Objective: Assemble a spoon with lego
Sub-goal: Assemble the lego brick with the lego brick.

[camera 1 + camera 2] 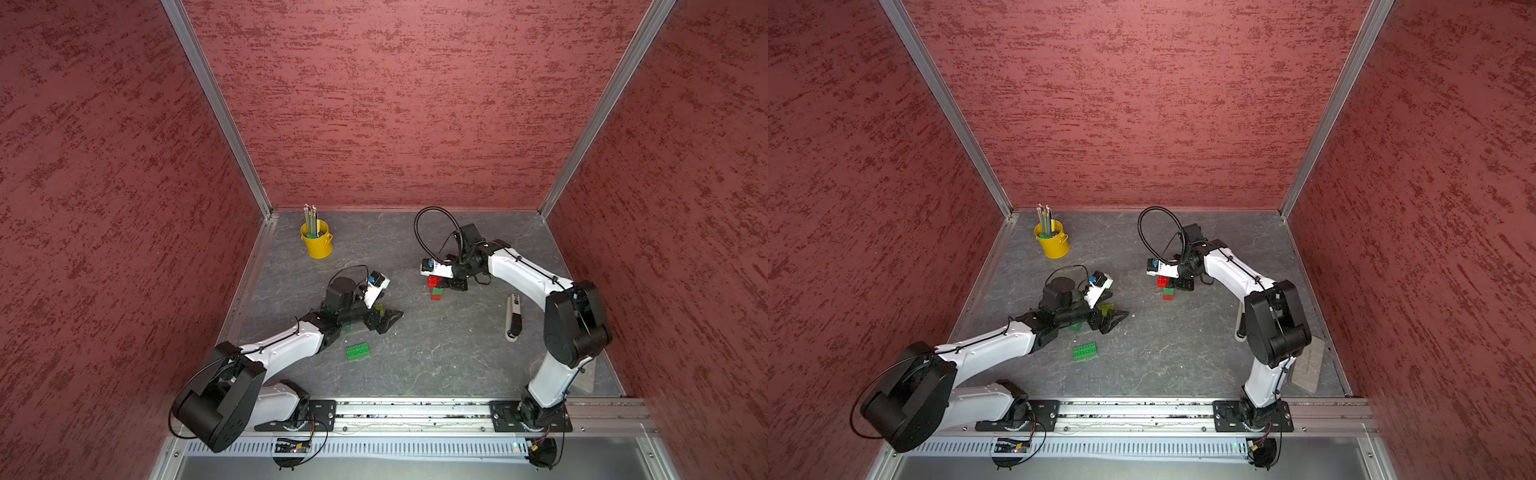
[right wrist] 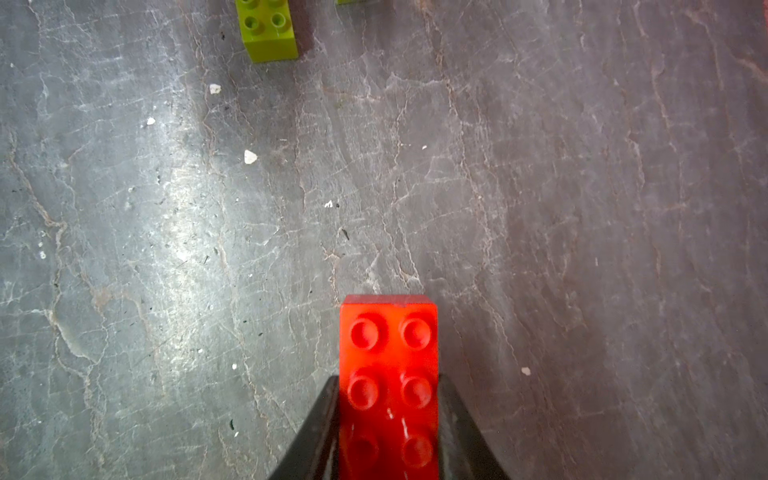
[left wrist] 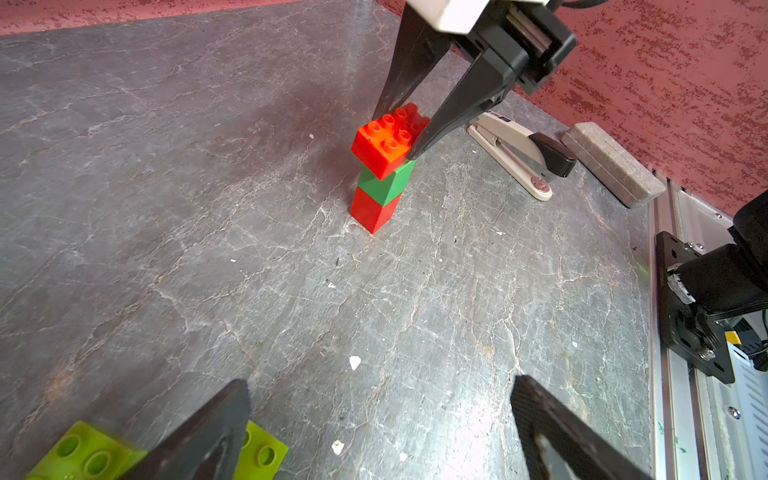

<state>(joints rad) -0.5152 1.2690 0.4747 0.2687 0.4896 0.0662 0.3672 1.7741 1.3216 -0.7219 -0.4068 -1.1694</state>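
Partly hidden, red brick [image 3: 380, 156] tight in right tool [image 2: 387, 379]; left tool [image 3: 380, 383] wide apart.

No writing can be read anywhere in this scene. The white-and-black stapler [image 1: 513, 318], lying on the right, carries a small dark label [image 1: 515, 300] at its far end, too small to make out. The grey block [image 1: 1308, 365] in the near right corner has a faint line of print [image 3: 611, 146] along its top, but it is illegible. The studs of the red brick [image 2: 388, 374] are too blurred to show any lettering
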